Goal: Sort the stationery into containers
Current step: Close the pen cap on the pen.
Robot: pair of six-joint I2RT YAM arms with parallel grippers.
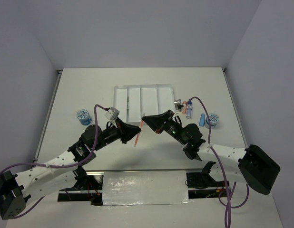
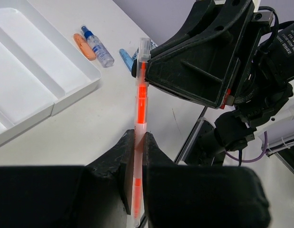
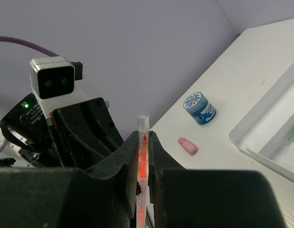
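Left claw point(image 2: 136, 161) clamps the orange pen point(image 2: 142, 95) at its lower barrel; right claw point(image 3: 143, 161) clamps near its clear tip. Printed lettering on the right arm point(image 2: 286, 40) is unreadable.

Left gripper point(image 1: 136, 129), right gripper point(image 1: 146, 119) apparently both pinching orange pen point(image 1: 137, 139)

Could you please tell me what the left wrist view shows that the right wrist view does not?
Only the left wrist view shows the clear blue-capped bottle, the orange capsule and the blue capsule near the white tray. Only the right wrist view shows the pink capsule and the blue-white roll beside it. Both show the orange pen, held by the left gripper and the right gripper together, and part of that tray.
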